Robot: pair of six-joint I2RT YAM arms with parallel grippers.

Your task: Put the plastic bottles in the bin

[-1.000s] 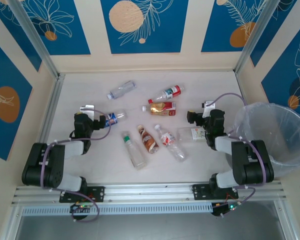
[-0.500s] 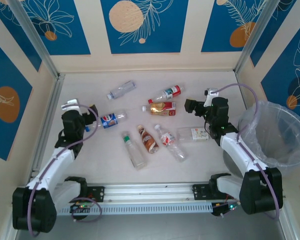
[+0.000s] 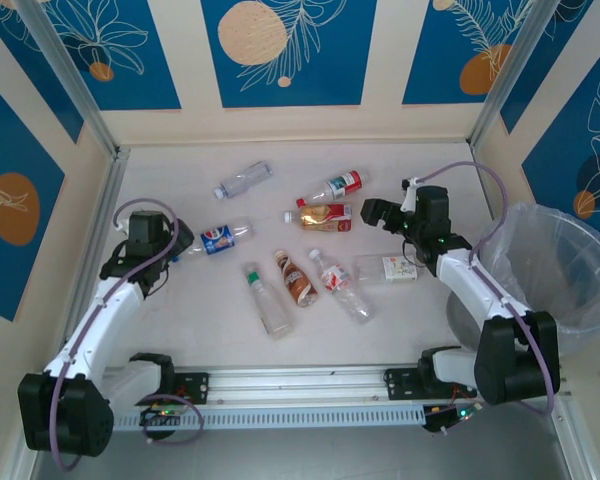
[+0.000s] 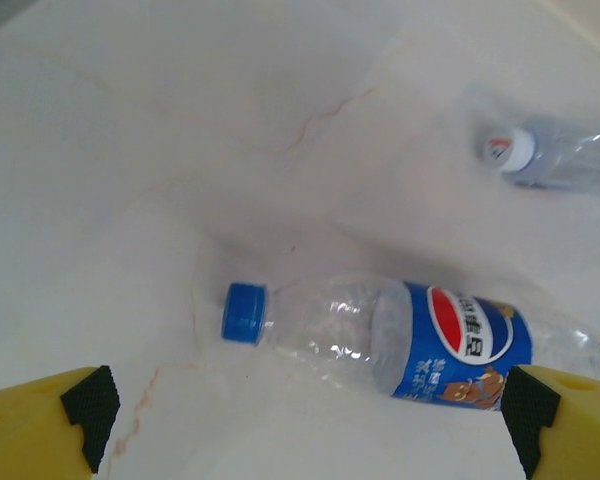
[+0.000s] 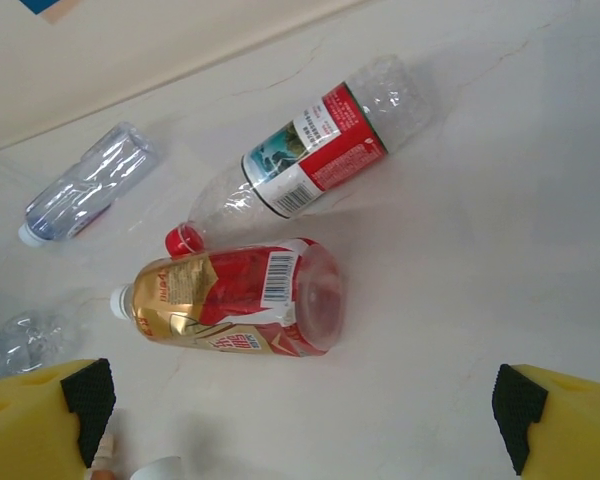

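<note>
Several plastic bottles lie on the pale table. A blue-label bottle (image 3: 220, 237) (image 4: 380, 335) lies just in front of my left gripper (image 3: 177, 244) (image 4: 310, 415), blue cap toward it; the jaws are open and empty. My right gripper (image 3: 373, 212) (image 5: 302, 405) is open just right of the gold-and-red bottle (image 3: 320, 216) (image 5: 230, 300), whose base faces it. A red-label bottle (image 3: 332, 187) (image 5: 300, 160) lies behind that one. The bag-lined bin (image 3: 555, 270) stands at the far right, beside the right arm.
A clear bottle (image 3: 243, 180) (image 5: 85, 185) lies at the back. Nearer the front lie a brown bottle (image 3: 296, 277), a clear one (image 3: 268, 300), a red-banded one (image 3: 342, 286) and a clear one (image 3: 385, 268) under the right arm. Walls enclose the table.
The left arm has stretched out and its gripper has drawn back to the left of the blue-label bottle. The right gripper has moved away and left, toward the gold-and-red bottle.
</note>
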